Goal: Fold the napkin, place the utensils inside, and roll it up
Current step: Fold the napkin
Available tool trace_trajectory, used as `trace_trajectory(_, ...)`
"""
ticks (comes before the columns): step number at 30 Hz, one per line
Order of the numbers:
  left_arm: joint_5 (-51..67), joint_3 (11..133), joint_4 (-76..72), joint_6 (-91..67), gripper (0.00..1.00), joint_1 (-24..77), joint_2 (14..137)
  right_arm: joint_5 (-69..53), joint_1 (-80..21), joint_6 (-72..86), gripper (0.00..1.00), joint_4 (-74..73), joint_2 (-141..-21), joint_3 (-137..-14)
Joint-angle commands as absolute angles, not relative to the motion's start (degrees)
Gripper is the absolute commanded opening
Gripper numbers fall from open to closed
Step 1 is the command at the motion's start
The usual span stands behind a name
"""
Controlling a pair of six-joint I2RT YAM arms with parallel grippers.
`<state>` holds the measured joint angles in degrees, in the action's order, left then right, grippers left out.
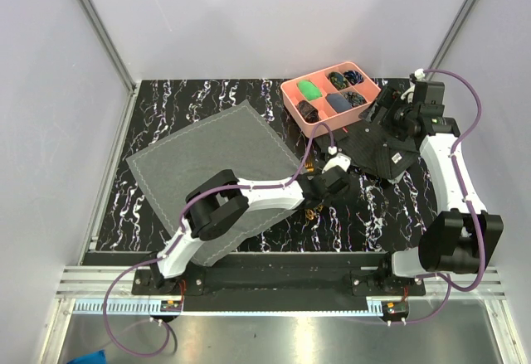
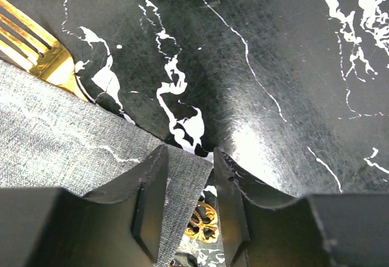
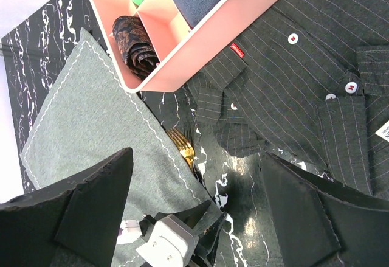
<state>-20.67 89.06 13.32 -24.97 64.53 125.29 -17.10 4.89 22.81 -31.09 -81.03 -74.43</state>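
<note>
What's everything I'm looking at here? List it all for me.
Table: one, black with white veins, under everything.
Napkin: one, grey, spread flat left of centre.
Fork: one, gold, at napkin's right edge.
Tray: one, pink, far side, holding rolled cloths.
Shirt: one, dark striped, right of tray.
Left claw: one, black, partly open over napkin's corner.
Right claw: one, black, wide open over shirt.

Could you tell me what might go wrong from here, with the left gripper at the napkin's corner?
1. The jaws of the left gripper stand open astride the corner of the napkin, with a gold handle lying between them. Closing might pinch metal along with the cloth, or miss the cloth.
2. The fork lies against the napkin's edge, so lifting that corner may drag it.
</note>
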Motion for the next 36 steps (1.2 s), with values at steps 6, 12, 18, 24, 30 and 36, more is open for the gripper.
trace_trajectory(6,-22.06,89.56,16.96,-27.07,0.24,64.95,124.89,-17.93,5.01,22.76,0.94,-28.92,-81.03,-74.36)
trace_trajectory(12,-19.07,90.17,15.21,-25.05,0.06,64.95,125.16,-17.49,5.01,22.59,0.94,-28.92,-81.04,-74.44)
trace_trajectory(18,-20.22,90.62,15.03,-24.08,0.0,61.97,118.58,-17.31,5.01,22.33,0.94,-29.09,-81.12,-74.62)
trace_trajectory(24,-12.93,83.51,14.15,-26.19,0.0,50.73,107.24,-17.14,5.01,22.15,0.95,-29.0,-81.39,-74.97)
trace_trajectory(30,-5.1,75.34,18.98,-23.03,0.0,35.18,98.8,-17.05,5.01,22.15,0.95,-29.0,-81.56,-75.06)
trace_trajectory(36,-7.64,71.37,27.5,-17.33,0.0,20.58,93.52,-17.84,5.01,22.32,0.95,-28.65,-82.0,-74.8)
